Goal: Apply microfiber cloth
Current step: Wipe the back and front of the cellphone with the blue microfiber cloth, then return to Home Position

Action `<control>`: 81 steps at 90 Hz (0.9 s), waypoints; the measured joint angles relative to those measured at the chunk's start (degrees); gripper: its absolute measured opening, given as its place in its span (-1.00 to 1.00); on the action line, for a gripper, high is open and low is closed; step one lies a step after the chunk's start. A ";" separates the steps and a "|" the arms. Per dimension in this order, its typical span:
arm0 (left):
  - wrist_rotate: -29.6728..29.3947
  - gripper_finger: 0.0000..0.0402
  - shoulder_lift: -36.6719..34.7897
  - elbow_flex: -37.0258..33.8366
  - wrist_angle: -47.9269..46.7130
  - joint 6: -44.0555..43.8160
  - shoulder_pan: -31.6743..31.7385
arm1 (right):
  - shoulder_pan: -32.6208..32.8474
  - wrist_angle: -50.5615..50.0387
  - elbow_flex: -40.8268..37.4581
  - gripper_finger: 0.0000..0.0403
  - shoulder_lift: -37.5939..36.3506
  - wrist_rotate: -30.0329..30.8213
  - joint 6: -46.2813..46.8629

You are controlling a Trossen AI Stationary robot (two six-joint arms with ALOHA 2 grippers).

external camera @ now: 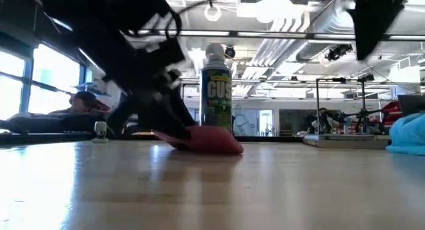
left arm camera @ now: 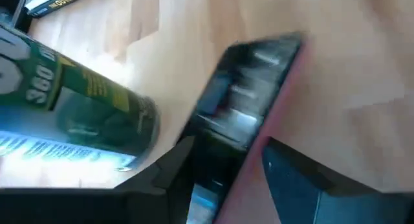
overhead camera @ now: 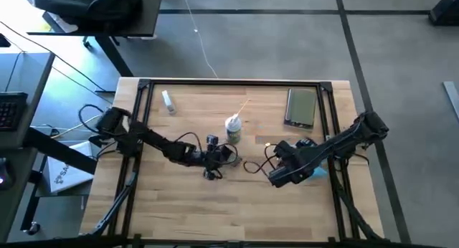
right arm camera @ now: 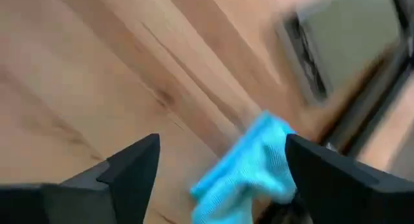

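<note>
The turquoise microfiber cloth (overhead camera: 316, 175) lies rumpled on the wooden table near its right edge and also shows in the low view (external camera: 407, 133). My right gripper (right arm camera: 220, 169) hovers open above the cloth (right arm camera: 249, 166), one finger on either side of it and apart from it. At the table's middle, my left gripper (overhead camera: 212, 167) is shut on a black phone in a red case (left arm camera: 249, 101), which shows red in the low view (external camera: 207, 141). My left gripper pinches the phone between its two fingers (left arm camera: 165, 175) at the end nearest the wrist, on its two long edges (left arm camera: 259, 143). The fingers lie along the phone, slanting down from the table's left. The phone is low and tilted, its free end (external camera: 232, 148) at the tabletop.
A green spray can (overhead camera: 233, 127) stands upright just beyond the left gripper. A grey-green book (overhead camera: 301, 107) lies at the far right, a small clear bottle (overhead camera: 168, 100) at the far left. The dark table frame (overhead camera: 336, 133) runs close by the cloth.
</note>
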 joint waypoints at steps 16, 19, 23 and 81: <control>0.03 -0.23 -9.37 -0.15 -8.32 -7.25 -3.00 | 2.63 14.45 9.59 0.49 0.00 15.85 -28.74; 0.24 -0.23 -11.16 -0.15 -9.30 -8.20 -3.52 | 2.84 16.51 10.71 0.49 0.00 18.62 -34.49; 0.57 -0.23 -13.29 -0.15 -10.25 -9.30 -4.06 | 3.02 17.99 11.94 0.49 0.00 21.38 -41.26; -8.28 -0.23 -47.07 -0.17 -29.42 -13.06 -5.55 | -7.91 56.63 -29.49 0.49 -33.95 8.09 -55.02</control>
